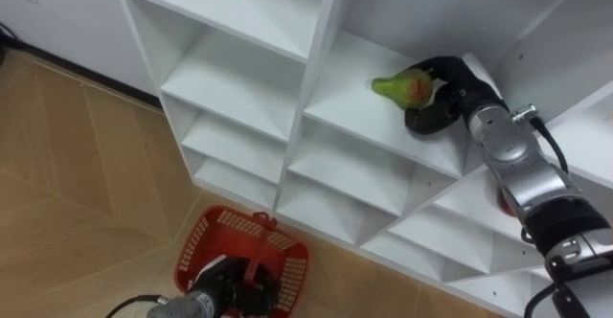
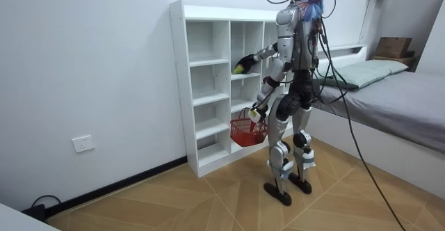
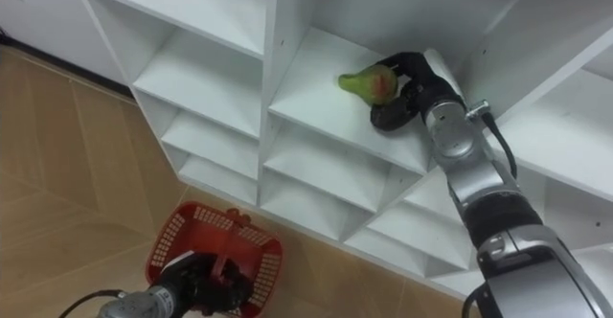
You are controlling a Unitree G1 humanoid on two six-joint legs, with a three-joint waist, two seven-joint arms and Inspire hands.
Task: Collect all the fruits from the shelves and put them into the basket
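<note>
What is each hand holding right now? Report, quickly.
Left hand: shut on the red basket by its handle.
Right hand: shut on the green pear, inside the closet.

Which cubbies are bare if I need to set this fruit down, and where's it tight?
Bare: in the white shelf unit, the left-column cubbies and the middle-column cubbies below the right hand. Crowded: the cubby where that hand grips the green, red-blushed fruit. The left hand holds the red plastic basket low down.
</note>
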